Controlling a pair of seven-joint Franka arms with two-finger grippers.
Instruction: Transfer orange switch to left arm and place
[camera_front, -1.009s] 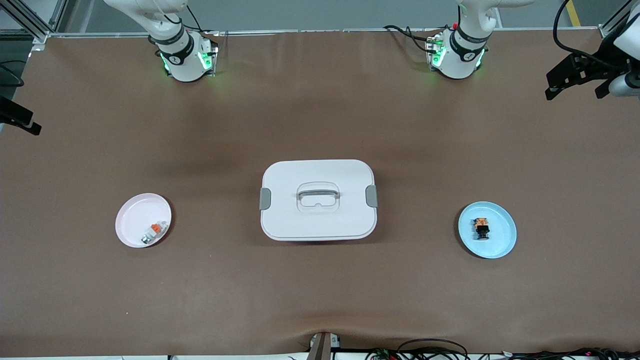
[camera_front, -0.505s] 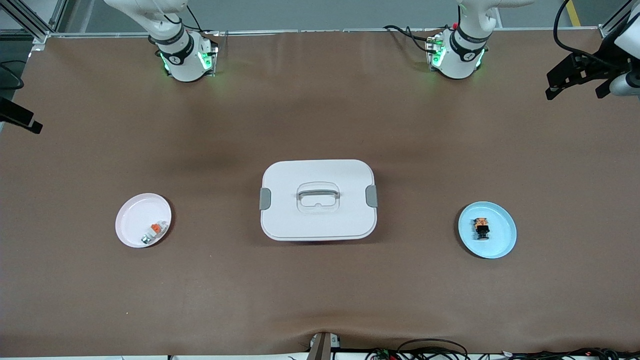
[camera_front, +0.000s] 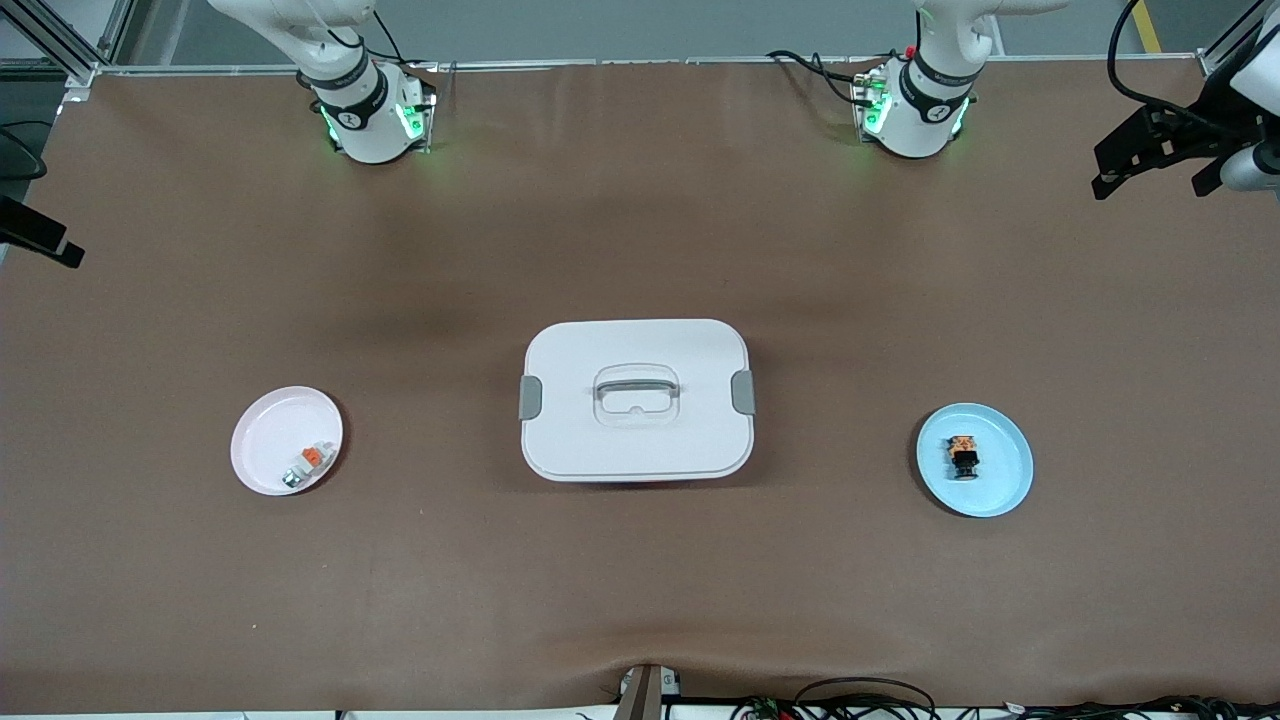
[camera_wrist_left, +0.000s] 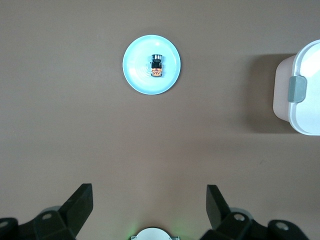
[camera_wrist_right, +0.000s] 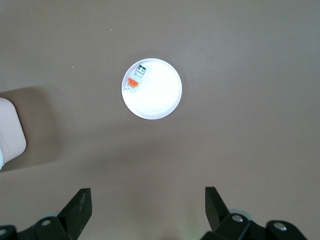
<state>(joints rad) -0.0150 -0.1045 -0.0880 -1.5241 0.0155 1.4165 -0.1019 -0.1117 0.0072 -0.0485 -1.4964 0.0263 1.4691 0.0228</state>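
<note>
The orange switch (camera_front: 963, 455) lies on its side on a white plate toward the right arm's end of the table. It also shows in the right wrist view on that plate (camera_wrist_left: 137, 75). The white box (camera_front: 640, 440) stands shut in the middle of the table, between the two plates. Its edge shows in the left wrist view (camera_wrist_left: 310, 100) and in the right wrist view (camera_wrist_right: 10, 130). My left gripper (camera_wrist_left: 149, 187) is open and empty, high over bare table in front of its base. My right gripper (camera_wrist_right: 147, 190) is open and empty, high over bare table in front of its base.
A light blue plate (camera_front: 262, 435) toward the left arm's end holds a small black-and-orange part. Both show in the left wrist view, plate (camera_wrist_right: 160, 100) and part (camera_wrist_right: 135, 79). Brown table lies all round.
</note>
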